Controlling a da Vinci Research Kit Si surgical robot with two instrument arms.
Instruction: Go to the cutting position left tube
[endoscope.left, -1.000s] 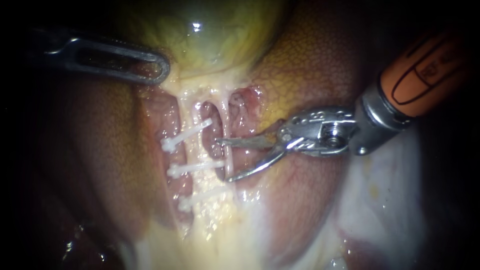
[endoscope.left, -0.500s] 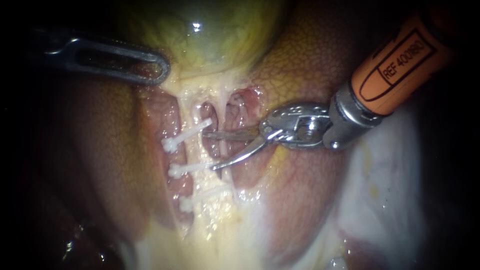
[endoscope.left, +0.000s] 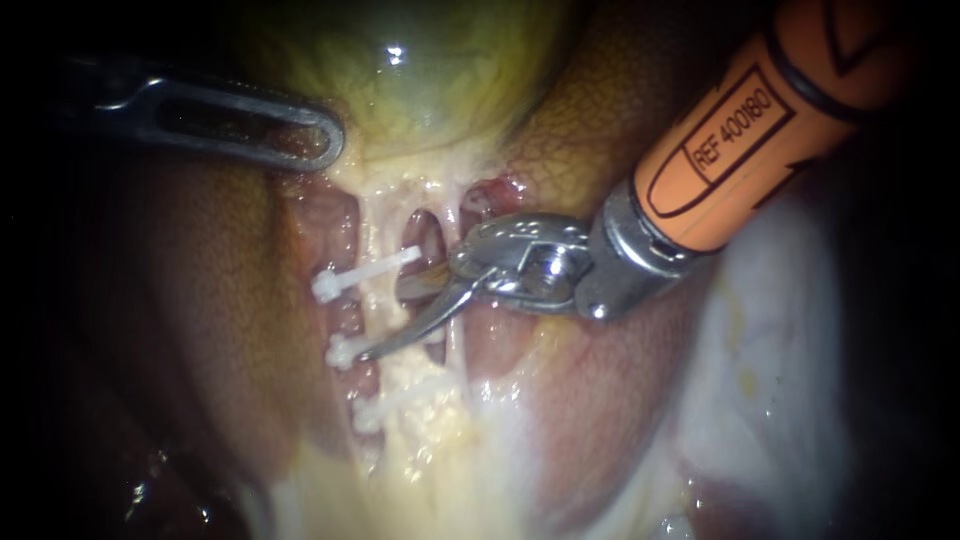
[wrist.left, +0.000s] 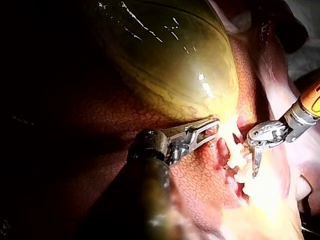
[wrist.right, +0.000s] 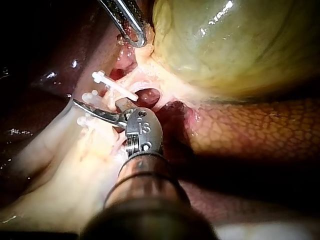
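Two pale tubes run down from the gallbladder (endoscope.left: 420, 80). The left tube (endoscope.left: 377, 238) carries three white clips: upper (endoscope.left: 360, 272), middle (endoscope.left: 345, 350) and lower (endoscope.left: 375, 410). My right instrument (endoscope.left: 395, 315), with its orange shaft, comes in from the upper right. Its blades stand open across the left tube between the upper and middle clips, and the lower blade tip reaches the middle clip. The right tube (endoscope.left: 455, 345) passes under the blades' base. My left instrument (endoscope.left: 300, 135) is shut on tissue at the gallbladder's neck, holding it up and to the left.
Liver (endoscope.left: 200, 300) lies on both sides of the tubes. Yellowish fatty tissue (endoscope.left: 430, 460) spreads below the clips. A whitish sheet of tissue (endoscope.left: 770, 380) lies to the right. In the right wrist view the upper clip (wrist.right: 115, 86) lies just ahead of the blades (wrist.right: 100, 107).
My right instrument has moved left and slightly up, and its open blades have passed the right tube and come to the left tube. The left instrument has kept its hold.
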